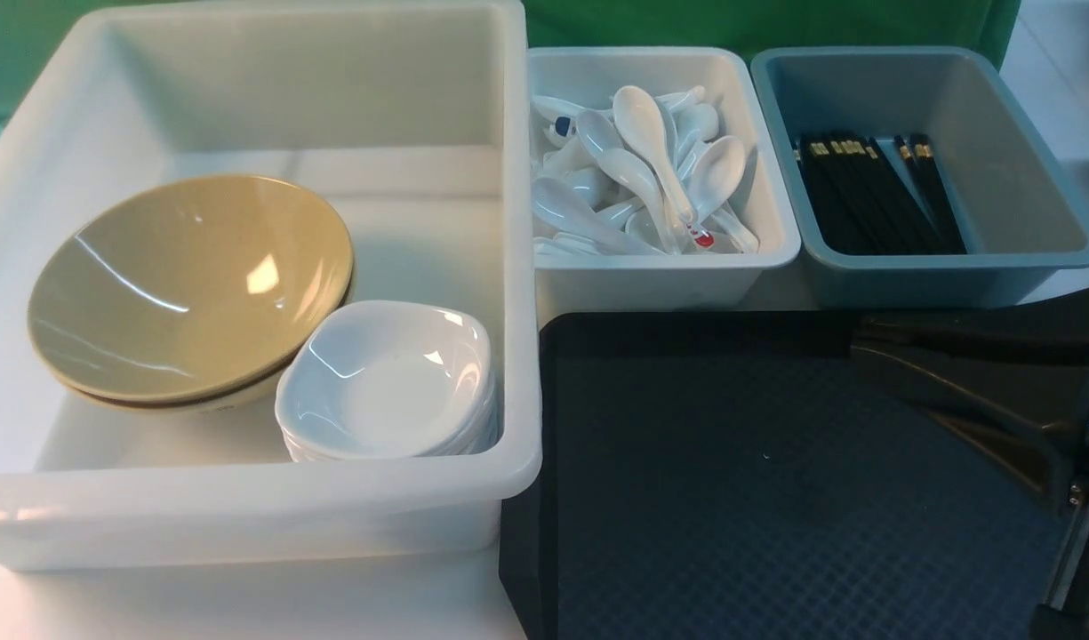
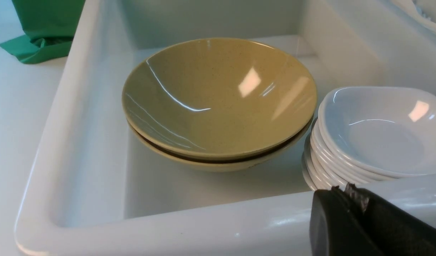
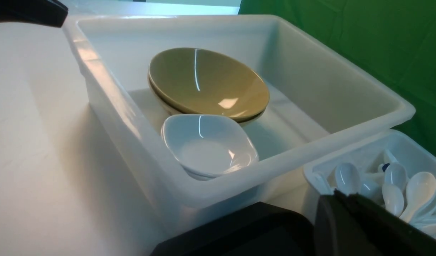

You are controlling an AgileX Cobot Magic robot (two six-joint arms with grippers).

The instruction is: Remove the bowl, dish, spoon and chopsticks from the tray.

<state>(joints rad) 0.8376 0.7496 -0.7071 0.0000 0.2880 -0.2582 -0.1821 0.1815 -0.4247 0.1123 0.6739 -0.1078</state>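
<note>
Already the black tray (image 1: 775, 498) lies bare: bowl (image 1: 188, 284) and dish (image 1: 388, 378) rest in the large white tub (image 1: 242, 498), spoon among the spoons (image 1: 642, 178), chopsticks (image 1: 873, 191) in the grey-blue tub (image 1: 1024, 258). Both arms' fingers are together, holding nothing. Clearing looks finished; only retreat remains.

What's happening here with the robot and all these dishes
A two-armed robot has been clearing a black tray, which now shows nothing on it. The tan bowl sits stacked on another in the big white tub, beside a stack of white dishes. Spoons fill the small white tub, and chopsticks lie in the grey-blue tub. Both grippers are shut, holding nothing.
</note>
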